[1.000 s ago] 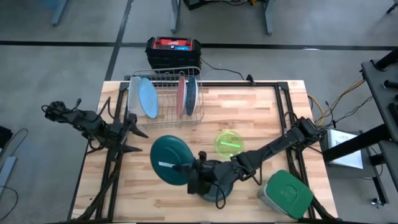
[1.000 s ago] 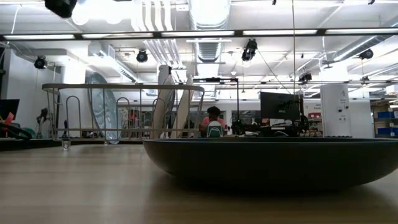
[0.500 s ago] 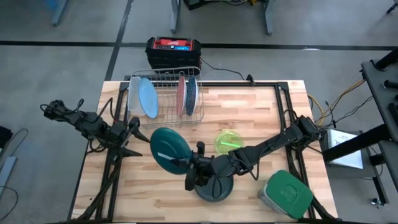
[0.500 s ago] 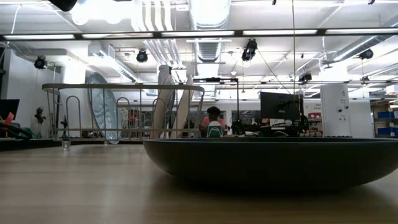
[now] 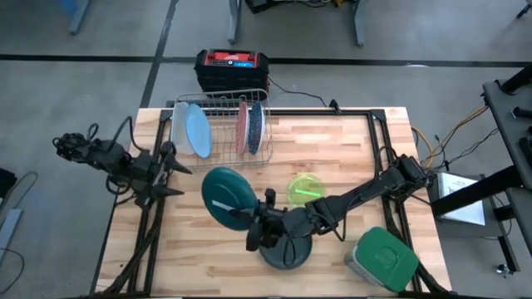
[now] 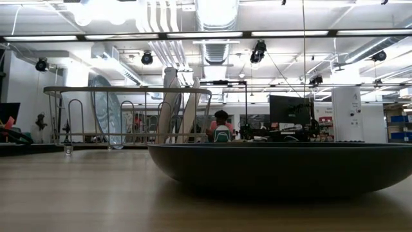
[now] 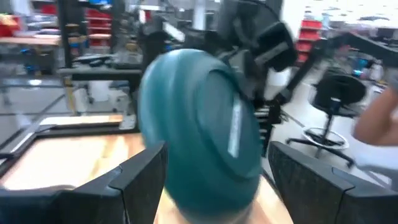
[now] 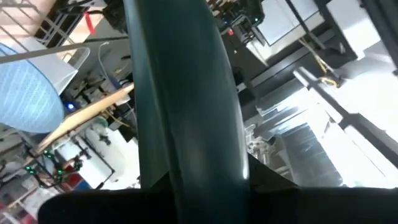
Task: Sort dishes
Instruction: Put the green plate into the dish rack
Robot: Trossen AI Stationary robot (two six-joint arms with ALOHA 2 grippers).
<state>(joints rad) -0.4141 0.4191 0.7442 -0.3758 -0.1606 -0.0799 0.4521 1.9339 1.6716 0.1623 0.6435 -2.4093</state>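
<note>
Right now your right gripper [image 5: 249,218] is pinched tight on the rim of the dark green plate [image 5: 228,198], holding it tilted up off the table, out ahead of its own fingertips and toward the wire rack [image 5: 223,124]. In the right wrist view the plate [image 8: 186,99] runs edge-on straight up from between the fingers, so the grip looks square on the rim.

Your left gripper [image 5: 170,170] sits well off to the plate's far side with its fingers spread wide, and from its own camera the plate's underside [image 7: 199,118] fills the space just beyond those two open fingers [image 7: 137,180]. That reads like a handover or a steadying catch, though I can't be sure which.

If it is a handover, bring the left fingers either side of the rim, not the curved back, and close them fully before you let the right hand loosen. Keep the plate tilted as it is; twisting it now could lever it out of the pinch.

Behind your right hand lies the dark grey-teal bowl [image 5: 285,249], flat on the table and well below the wrist. Beside the forearm sits the lime green bowl [image 5: 306,190]. The rack already carries a light blue plate [image 5: 197,131] and a reddish plate [image 5: 243,126], with free slots between them to aim for.
</note>
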